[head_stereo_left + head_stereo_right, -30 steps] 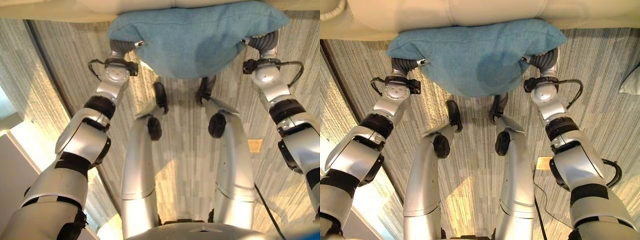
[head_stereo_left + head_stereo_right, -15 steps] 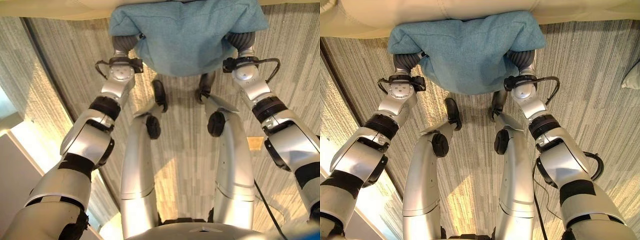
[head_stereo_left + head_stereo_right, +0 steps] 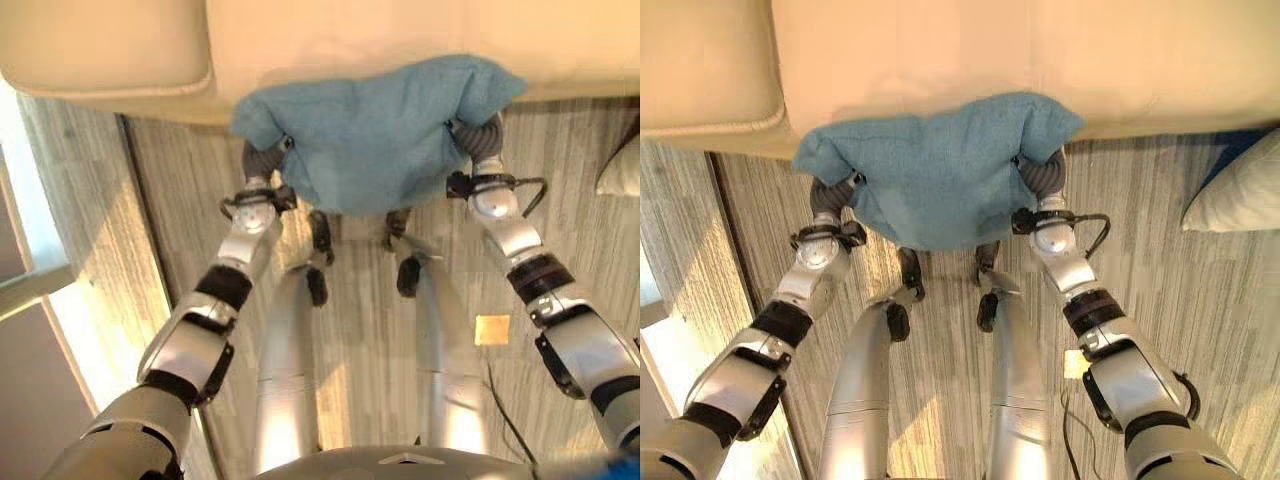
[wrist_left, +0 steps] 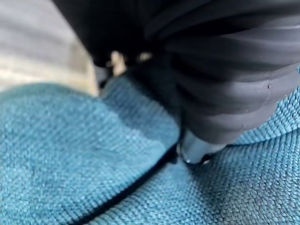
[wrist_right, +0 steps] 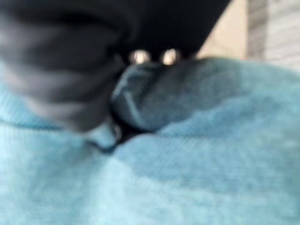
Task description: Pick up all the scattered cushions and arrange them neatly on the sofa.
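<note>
A teal cushion [image 3: 380, 140] hangs off the floor between my two hands, sagging in the middle, its far edge against the front of the cream sofa [image 3: 330, 40]. My left hand [image 3: 262, 158] grips its left end and my right hand [image 3: 482, 135] its right end, and the cushion's corners drape over both. In the left wrist view my thumb [image 4: 194, 150] digs into the teal fabric [image 4: 70, 154]. In the right wrist view the cloth [image 5: 178, 89] bunches up between my thumb [image 5: 104, 135] and fingers.
A pale cushion [image 3: 1240, 190] lies on the striped carpet at the right, beside something dark blue [image 3: 1240, 145]. The sofa's seat front spans the far side, with a piped edge [image 3: 710, 128] at the left. A bright panel [image 3: 30, 290] runs along the left.
Both arms have risen and lifted the cushion at the sofa's front. The hands came closer together. The view has shifted, bringing in more of the sofa.
</note>
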`<state>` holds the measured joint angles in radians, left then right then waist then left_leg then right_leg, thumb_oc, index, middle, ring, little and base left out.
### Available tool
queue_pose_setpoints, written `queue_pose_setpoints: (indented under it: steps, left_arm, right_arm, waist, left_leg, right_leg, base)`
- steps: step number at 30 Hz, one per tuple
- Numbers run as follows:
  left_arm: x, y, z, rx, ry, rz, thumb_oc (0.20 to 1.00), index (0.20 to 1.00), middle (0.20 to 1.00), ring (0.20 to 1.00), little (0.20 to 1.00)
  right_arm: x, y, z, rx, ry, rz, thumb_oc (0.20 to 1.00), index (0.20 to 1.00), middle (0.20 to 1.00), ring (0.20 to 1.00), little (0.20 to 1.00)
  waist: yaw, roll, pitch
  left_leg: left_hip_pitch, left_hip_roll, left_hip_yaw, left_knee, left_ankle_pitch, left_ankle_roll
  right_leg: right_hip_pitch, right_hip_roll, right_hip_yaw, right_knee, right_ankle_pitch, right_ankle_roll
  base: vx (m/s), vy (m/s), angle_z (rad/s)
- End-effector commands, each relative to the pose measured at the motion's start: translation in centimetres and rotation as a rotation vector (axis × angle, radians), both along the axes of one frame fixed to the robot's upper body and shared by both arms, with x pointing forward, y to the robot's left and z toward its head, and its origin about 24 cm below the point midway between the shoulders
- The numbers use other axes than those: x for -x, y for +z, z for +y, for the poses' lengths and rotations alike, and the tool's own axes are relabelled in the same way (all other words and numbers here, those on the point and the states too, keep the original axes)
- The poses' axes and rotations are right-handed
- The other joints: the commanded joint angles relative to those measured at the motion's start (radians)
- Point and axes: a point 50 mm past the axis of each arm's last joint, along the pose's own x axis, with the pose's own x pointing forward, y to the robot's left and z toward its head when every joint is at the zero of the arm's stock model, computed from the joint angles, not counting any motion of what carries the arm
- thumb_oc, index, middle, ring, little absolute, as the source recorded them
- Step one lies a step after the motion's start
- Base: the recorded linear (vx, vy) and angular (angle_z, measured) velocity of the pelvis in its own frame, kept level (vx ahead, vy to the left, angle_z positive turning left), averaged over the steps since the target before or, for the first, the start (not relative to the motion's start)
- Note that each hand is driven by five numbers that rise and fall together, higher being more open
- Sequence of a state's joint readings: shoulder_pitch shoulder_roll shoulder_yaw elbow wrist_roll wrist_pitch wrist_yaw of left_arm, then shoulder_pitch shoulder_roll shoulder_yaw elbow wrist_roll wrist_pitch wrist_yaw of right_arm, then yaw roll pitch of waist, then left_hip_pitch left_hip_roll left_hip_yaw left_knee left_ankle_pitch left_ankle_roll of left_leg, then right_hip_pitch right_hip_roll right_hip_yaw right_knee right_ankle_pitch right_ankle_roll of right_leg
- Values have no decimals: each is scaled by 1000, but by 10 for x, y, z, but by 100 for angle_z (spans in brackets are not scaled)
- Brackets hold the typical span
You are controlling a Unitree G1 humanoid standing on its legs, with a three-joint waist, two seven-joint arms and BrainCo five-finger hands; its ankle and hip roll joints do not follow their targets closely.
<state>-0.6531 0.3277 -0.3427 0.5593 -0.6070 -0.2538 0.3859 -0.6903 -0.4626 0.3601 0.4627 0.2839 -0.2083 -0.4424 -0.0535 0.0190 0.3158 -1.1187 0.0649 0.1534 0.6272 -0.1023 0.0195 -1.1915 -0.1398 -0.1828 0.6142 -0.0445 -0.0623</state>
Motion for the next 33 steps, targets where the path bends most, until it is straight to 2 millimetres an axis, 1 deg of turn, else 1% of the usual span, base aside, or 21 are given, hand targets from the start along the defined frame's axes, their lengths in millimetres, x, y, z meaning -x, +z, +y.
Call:
queue_pose_setpoints:
  steps: [1,4,5,6,7,8,10,12,14,15,17,18,20,21,23,24,27,28,29,31,33]
  left_arm:
    - [12,30,-48,4,-231,-225,200,200,200,200,200]
    - [31,1,-49,3,-256,-173,200,200,200,200,200]
    - [40,-13,-46,-7,-265,-135,200,200,200,200,200]
    - [48,-26,-42,-23,-271,-99,200,200,200,200,200]
    - [48,-26,-42,-23,-271,-98,200,200,200,200,200]
    - [54,-39,-39,-14,-275,-56,200,200,200,200,200]
    - [61,-52,-34,-7,-263,-10,200,200,200,200,200]
    - [69,-64,-26,0,-244,38,200,200,200,200,200]
    - [71,-69,-24,-3,-239,54,200,200,200,200,200]
    - [77,-77,-20,-5,-227,86,200,200,200,200,200]
    - [82,-86,-16,-32,-217,129,200,200,200,200,200]
    - [82,-86,-16,-32,-217,129,200,200,200,200,200]
    - [86,-91,-11,-54,-200,157,200,200,200,200,200]
    - [86,-91,-11,-54,-200,157,200,200,200,200,200]
    - [94,-98,-6,-42,-189,180,200,200,200,200,200]
    - [94,-98,-6,-42,-189,179,200,200,200,200,200]
    - [97,-99,0,-56,-181,182,200,200,200,200,200]
    - [97,-99,0,-56,-181,182,200,200,200,200,200]
    - [99,-99,4,-59,-180,187,200,200,200,200,200]
    - [98,-98,10,-68,-153,182,200,200,200,200,200]
    - [98,-97,11,-63,-148,179,200,200,200,200,200]
  right_arm:
    - [17,17,46,-4,229,-166,200,200,200,200,200]
    - [38,-15,36,-29,220,-100,200,200,200,200,200]
    - [47,-28,31,-24,214,-65,200,200,200,200,200]
    - [55,-38,25,-4,200,-39,200,200,200,200,200]
    - [55,-39,25,-4,200,-39,200,200,200,200,200]
    - [62,-46,20,5,188,-17,200,200,200,200,200]
    - [69,-56,12,2,162,19,200,200,200,200,200]
    - [77,-67,1,15,134,62,200,200,200,200,200]
    - [78,-70,-2,20,126,75,200,200,200,200,200]
    - [83,-76,-5,22,120,103,200,200,200,200,200]
    - [87,-83,-8,14,115,137,200,200,200,200,200]
    - [87,-83,-8,14,115,137,200,200,200,200,200]
    - [88,-89,-9,6,97,166,200,200,200,200,200]
    - [88,-89,-9,6,97,166,200,200,200,200,200]
    - [92,-92,-7,12,113,176,200,200,200,200,200]
    - [92,-91,-7,13,112,176,200,200,200,200,200]
    - [89,-90,-1,21,131,173,200,200,200,200,200]
    - [89,-90,-1,21,131,173,200,200,200,200,200]
    - [89,-89,2,24,149,174,200,200,200,200,200]
    - [88,-86,7,14,169,159,200,200,200,200,200]
    - [87,-85,8,18,176,155,200,200,200,200,200]
  waist:
    - [-10,-5,-116]
    - [-11,-20,-145]
    - [-14,-28,-156]
    - [-15,-32,-163]
    - [-15,-32,-160]
    - [-20,-37,-166]
    - [-29,-42,-165]
    - [-25,-54,-155]
    - [-21,-55,-155]
    - [-13,-67,-162]
    - [-4,-76,-181]
    - [-3,-78,-181]
    - [30,-77,-178]
    - [30,-78,-177]
    - [35,-74,-203]
    - [35,-73,-205]
    - [50,-77,-212]
    - [50,-77,-212]
    - [50,-78,-210]
    - [44,-60,-203]
    - [44,-53,-203]
  left_leg:
    - [140,33,-102,-166,23,-69]
    - [344,16,-101,-292,47,-77]
    - [414,4,-93,-328,83,-71]
    - [497,5,-89,-359,88,-77]
    - [503,5,-89,-362,89,-78]
    - [571,13,-77,-373,91,-88]
    - [627,29,-65,-356,94,-109]
    - [634,62,-55,-239,149,-148]
    - [633,69,-60,-193,165,-152]
    - [629,59,-73,-159,168,-142]
    - [634,57,-40,-286,142,-102]
    - [637,56,-39,-288,143,-102]
    - [612,47,-42,-387,222,-107]
    - [613,47,-41,-388,222,-107]
    - [704,28,-25,-435,185,-80]
    - [703,29,-25,-438,189,-79]
    - [772,3,26,-427,127,-31]
    - [772,3,26,-427,127,-31]
    - [815,-3,44,-426,103,-4]
    - [890,-16,70,-443,66,23]
    - [924,-22,74,-473,61,23]
  right_leg:
    - [194,-8,-4,-122,-37,118]
    - [391,-7,-26,-253,-14,130]
    - [471,-7,-38,-308,16,121]
    - [562,-1,-42,-348,17,121]
    - [568,0,-42,-350,18,121]
    - [656,11,-43,-396,11,119]
    - [756,30,-47,-445,-3,110]
    - [884,61,-54,-497,-34,85]
    - [913,71,-55,-506,-42,76]
    - [974,77,-47,-527,-55,73]
    - [1017,75,-40,-536,-65,87]
    - [1018,74,-39,-536,-65,87]
    - [1077,99,-18,-536,-89,89]
    - [1078,99,-18,-536,-89,89]
    - [1134,83,-3,-515,-106,120]
    - [1131,84,-3,-516,-103,120]
    - [1122,28,3,-378,-98,163]
    - [1122,28,3,-378,-98,163]
    - [1081,1,18,-252,-35,194]
    - [1019,-37,0,-117,11,214]
    - [995,-49,-21,-121,4,203]
  base:
    - [0,0,0]
    - [64,-54,8]
    - [90,-85,-2]
    - [59,-72,-6]
    - [126,-123,-3]
    - [112,-119,1]
    - [170,-165,11]
    - [143,-155,12]
    - [126,-82,19]
    - [239,-71,3]
    - [289,53,5]
    - [243,99,25]
    - [264,117,2]
    - [303,159,-24]
    - [376,190,-56]
    - [347,195,-71]
    - [238,210,-53]
    - [273,230,-63]
    - [247,208,-62]
    - [329,276,-43]
    - [212,115,-26]
